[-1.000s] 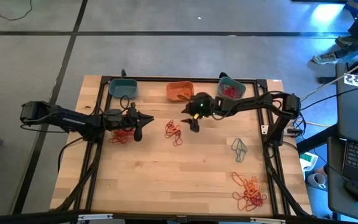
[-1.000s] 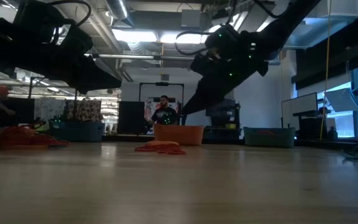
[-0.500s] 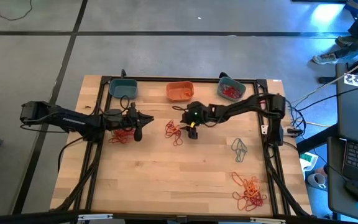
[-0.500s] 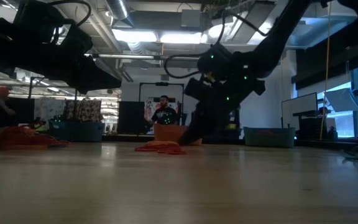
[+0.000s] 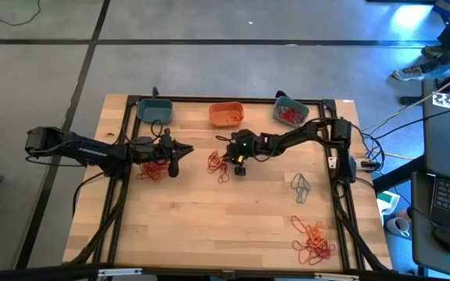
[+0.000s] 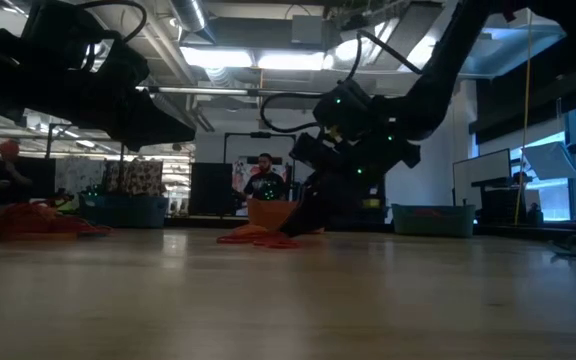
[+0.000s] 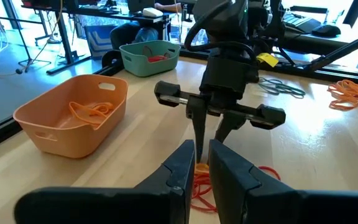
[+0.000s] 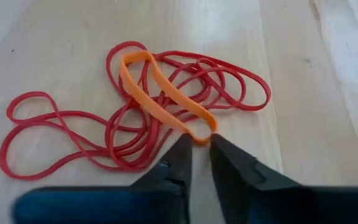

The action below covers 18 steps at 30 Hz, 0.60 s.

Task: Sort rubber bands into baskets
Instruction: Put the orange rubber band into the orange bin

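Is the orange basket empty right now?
No, the left wrist view shows a few orange rubber bands lying inside the orange basket.

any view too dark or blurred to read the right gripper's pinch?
Low view: backlit by ceiling lights, both arms silhouettes, right gripper unreadable. Right wrist view: evenly lit, orange band and red bands sharp, the near fingers soft-edged. High view: blue cast at right edge, bands tiny. Left wrist view: glare streaks on the table, own left gripper sharp.
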Tool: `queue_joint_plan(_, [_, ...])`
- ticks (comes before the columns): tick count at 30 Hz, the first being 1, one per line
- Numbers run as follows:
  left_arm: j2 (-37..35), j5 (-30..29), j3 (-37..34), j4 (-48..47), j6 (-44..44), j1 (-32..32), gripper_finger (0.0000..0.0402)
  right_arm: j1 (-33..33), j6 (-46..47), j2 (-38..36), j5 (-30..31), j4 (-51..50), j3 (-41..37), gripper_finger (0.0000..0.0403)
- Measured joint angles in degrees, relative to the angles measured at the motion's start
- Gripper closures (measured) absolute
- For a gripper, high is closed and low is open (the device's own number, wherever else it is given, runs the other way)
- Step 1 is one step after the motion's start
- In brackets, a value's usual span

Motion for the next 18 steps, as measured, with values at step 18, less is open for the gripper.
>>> queue_joint_plan(18, [0.01,0.00,0.00,-0.23,0.02,0.01,0.0356,0.30,-1.27,-1.98,10.50,-1.34,-0.13,0.0400])
